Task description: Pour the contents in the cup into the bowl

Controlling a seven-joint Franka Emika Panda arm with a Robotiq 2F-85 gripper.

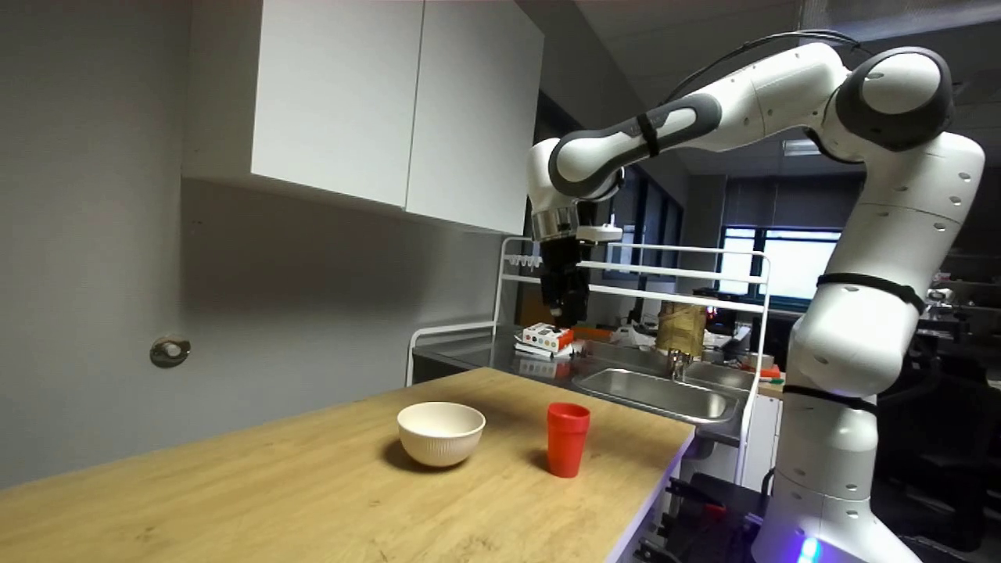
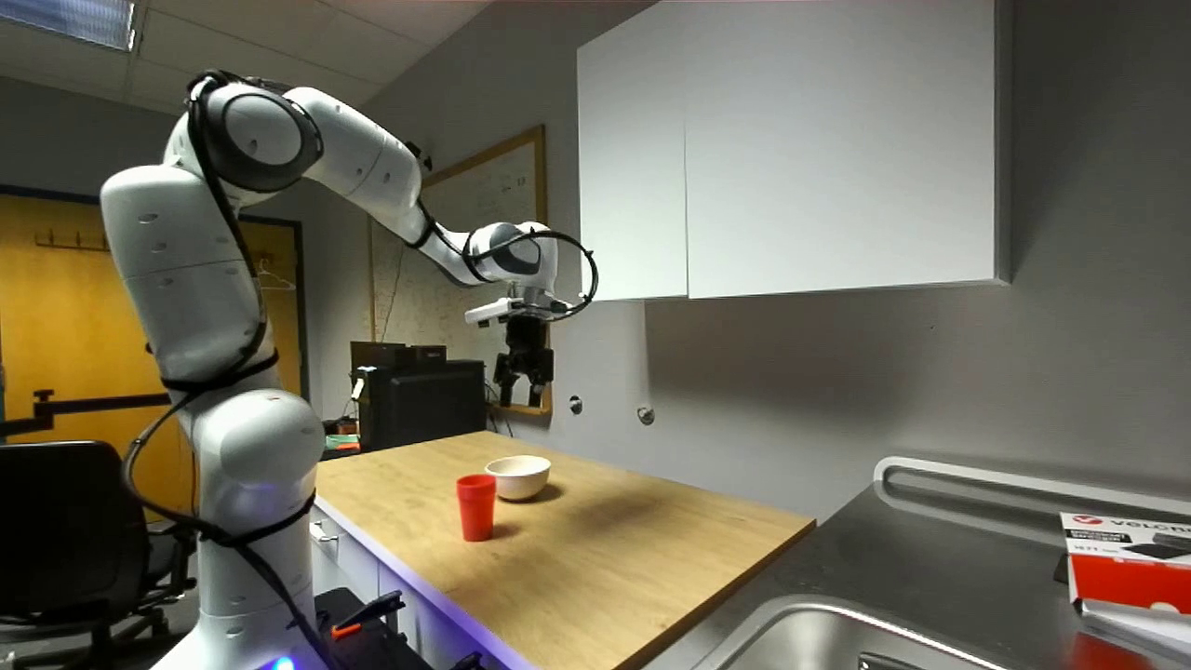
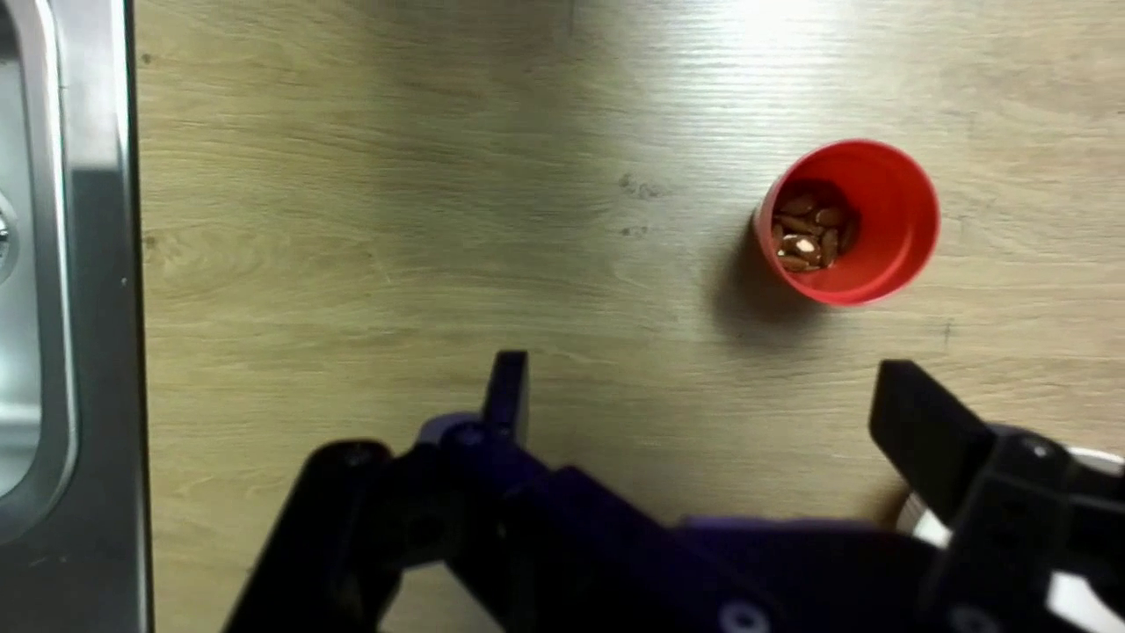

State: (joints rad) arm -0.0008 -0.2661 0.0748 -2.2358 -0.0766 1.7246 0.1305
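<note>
Probable step: approach to the cup. The gripper holds nothing, jaws wide apart. Next: align over the cup, descend, avoiding the bowl.
</note>
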